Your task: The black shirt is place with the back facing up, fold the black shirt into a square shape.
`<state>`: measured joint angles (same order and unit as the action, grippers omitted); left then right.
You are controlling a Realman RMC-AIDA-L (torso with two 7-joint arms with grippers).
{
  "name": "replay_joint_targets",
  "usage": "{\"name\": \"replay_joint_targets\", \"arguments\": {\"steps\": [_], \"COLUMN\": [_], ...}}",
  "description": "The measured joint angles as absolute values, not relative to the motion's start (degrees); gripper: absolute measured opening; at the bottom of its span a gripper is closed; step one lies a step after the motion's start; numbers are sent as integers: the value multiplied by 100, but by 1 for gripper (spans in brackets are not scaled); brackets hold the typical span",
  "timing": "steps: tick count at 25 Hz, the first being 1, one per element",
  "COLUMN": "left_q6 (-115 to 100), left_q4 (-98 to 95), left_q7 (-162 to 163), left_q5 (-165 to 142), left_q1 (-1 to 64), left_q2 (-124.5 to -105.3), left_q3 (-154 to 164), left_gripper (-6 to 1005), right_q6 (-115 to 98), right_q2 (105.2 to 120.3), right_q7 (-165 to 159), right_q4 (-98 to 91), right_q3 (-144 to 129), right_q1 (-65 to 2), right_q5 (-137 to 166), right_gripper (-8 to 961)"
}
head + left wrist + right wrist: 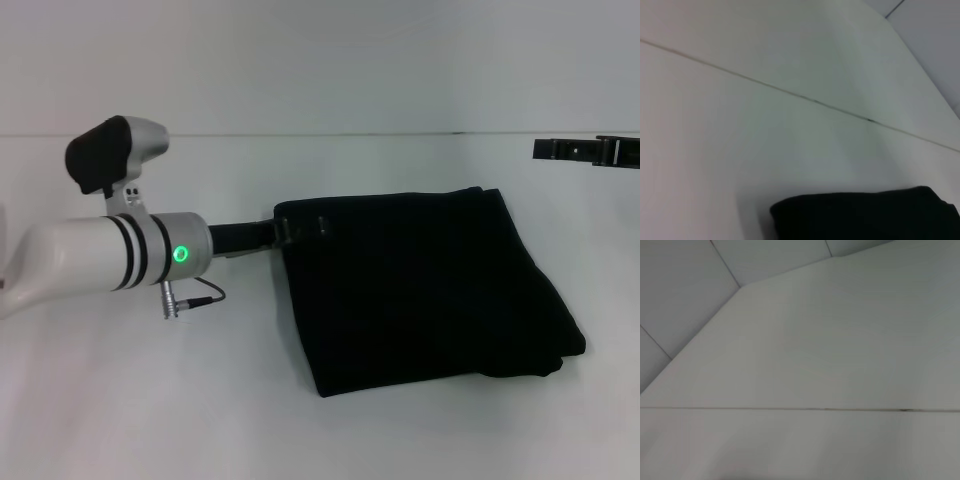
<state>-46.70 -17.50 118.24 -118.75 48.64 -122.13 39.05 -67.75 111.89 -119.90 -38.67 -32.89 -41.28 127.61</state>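
— What's the biggest thing there?
— The white table (300,430), with a thin seam running across its far part. On it, right of centre, lies the black shirt (420,290), folded into a rough four-sided block (no lettering showing).
— And the arms?
— The left arm (90,255) reaches in from the left, its left gripper (283,232) at the shirt's far left corner, touching the cloth. Whether it pinches the fabric or not, I cannot tell.
— The other one?
— The right gripper (590,150) hangs at the far right edge, well apart from the shirt; how wide it stands, I cannot tell either.
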Motion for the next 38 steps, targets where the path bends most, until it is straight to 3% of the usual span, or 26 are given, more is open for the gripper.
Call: {"name": "replay_joint_targets", "arguments": {"steps": [8, 19, 24, 35, 38], "left_q6": [-4674, -4609, -4606, -4579, -4579], "left_q4": [-1714, -1773, -1774, -1813, -1816], "left_q7": [11826, 11773, 11783, 11817, 11818], "left_q5": [-11875, -11878, -11878, -11878, -11878], "left_q1": [4981, 5055, 5152, 5410, 5494], "left_q2": [-12237, -12296, -12270, -12148, -12119], "left_q3": [4023, 4197, 4201, 4202, 4200], "left_gripper": [915, 719, 474, 41, 41], "right_q6": [-6726, -6723, -6651, -6487, -6478], "right_q2": [11188, 11188, 11193, 11215, 11215], "right_q7": [-11978, -11969, -11943, -11762, -11734], "right_q4": [-3867, -3862, -3850, -3670, -3644], "right_q3": [-3296, -3304, -3310, -3340, -3340], "right_q1": [-4106, -4067, -4068, -4124, -4133], "right_q5": [12779, 12787, 12789, 12788, 12784], "right_gripper": [924, 924, 924, 924, 924]}}
